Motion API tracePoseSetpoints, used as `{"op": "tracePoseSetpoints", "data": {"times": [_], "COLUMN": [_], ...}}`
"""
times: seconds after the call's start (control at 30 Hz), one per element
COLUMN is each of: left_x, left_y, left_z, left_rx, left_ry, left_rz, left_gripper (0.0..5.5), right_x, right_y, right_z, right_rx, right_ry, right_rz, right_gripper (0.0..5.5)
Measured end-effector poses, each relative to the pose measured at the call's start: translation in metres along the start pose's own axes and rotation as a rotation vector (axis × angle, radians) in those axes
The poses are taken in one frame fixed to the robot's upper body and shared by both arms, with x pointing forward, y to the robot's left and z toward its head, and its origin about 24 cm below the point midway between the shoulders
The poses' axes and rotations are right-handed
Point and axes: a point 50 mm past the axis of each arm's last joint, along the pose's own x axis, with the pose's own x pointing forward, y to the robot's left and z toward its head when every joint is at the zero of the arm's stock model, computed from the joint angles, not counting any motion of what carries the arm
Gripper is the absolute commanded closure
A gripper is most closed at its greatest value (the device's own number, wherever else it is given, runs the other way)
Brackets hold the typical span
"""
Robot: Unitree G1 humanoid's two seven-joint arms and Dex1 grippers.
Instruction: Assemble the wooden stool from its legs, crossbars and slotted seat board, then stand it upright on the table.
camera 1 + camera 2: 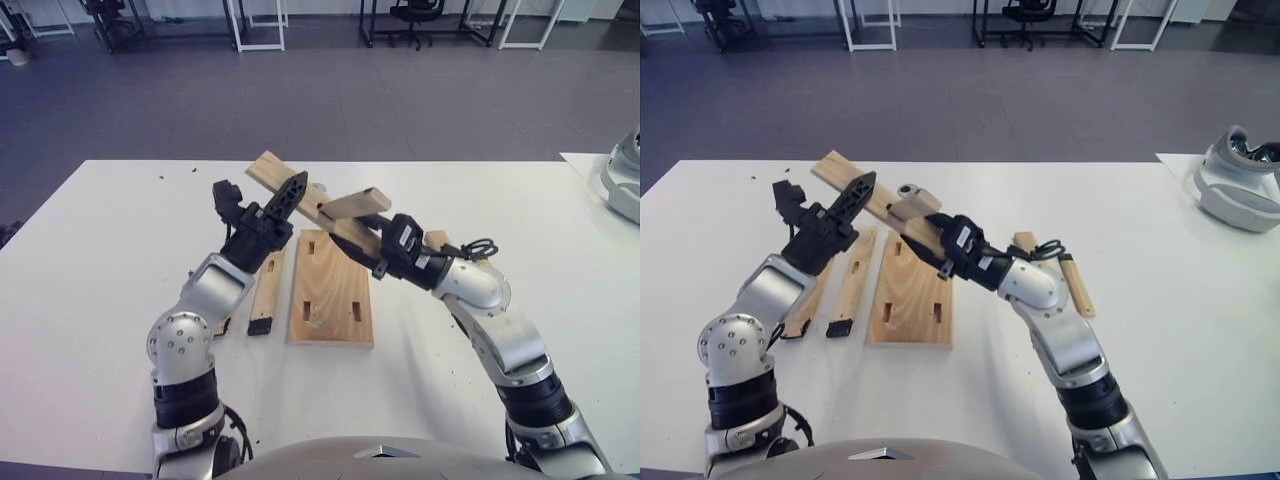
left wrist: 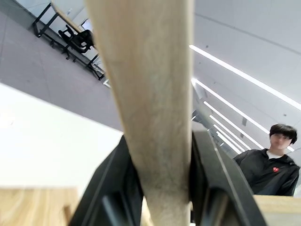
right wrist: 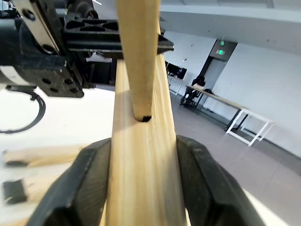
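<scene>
Left eye view puts the right gripper (image 1: 378, 256) clenched on the lower end of a wooden leg (image 1: 266, 170), and the left gripper (image 1: 292, 196) clamped on the same leg nearer its upper, far end. In the wrist views each pair of fingers (image 3: 94, 183) presses flat against wood. The leg hangs tilted in the air between both arms, over the far end of the slotted seat board (image 1: 330, 300), which lies flat around the middle of the table (image 1: 100, 230). A short crossbar (image 1: 358, 204) juts from the leg's middle; whether its end is fully home I cannot tell. The step in hand looks like joining crossbar to leg, early in the build. The next move calls for letting go of the leg with the right gripper, then bringing up the second leg (image 1: 266, 292), which lies just beside the board on its left. Both forearms angle inward, elbows low toward the table's near edge.
</scene>
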Motion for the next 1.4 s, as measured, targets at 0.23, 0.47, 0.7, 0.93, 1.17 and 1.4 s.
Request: {"op": "tracePoseSetpoints", "data": {"times": [0.23,0.47,0.7,0.93,1.17,1.4], "left_x": [-0.028,-0.047,-0.062,-0.082,-0.104,-0.092], "left_y": [-0.009,0.023,0.015,-0.002,0.002,0.003], "left_z": [-0.012,0.012,0.029,0.034,0.022,0.017], "left_rx": [0.043,0.107,0.140,0.197,0.190,0.261], "left_ry": [0.022,-0.140,-0.156,-0.034,0.029,0.034], "left_rz": [0.053,0.331,0.374,0.440,0.537,0.522], "left_gripper": [4.46,4.49,4.49,4.49,4.49,4.49], "right_x": [-0.013,-0.039,-0.057,-0.069,-0.057,-0.048], "right_y": [0.018,-0.004,-0.007,0.007,0.005,0.014], "right_z": [-0.012,-0.034,-0.048,-0.091,-0.095,-0.095], "right_rx": [0.018,0.010,0.000,-0.068,-0.121,-0.095], "right_ry": [-0.008,0.154,0.270,0.535,0.528,0.478], "right_rz": [0.047,-0.145,-0.167,-0.140,-0.108,-0.064], "right_gripper": [3.43,1.88,0.95,0.95,0.95,0.95]}}
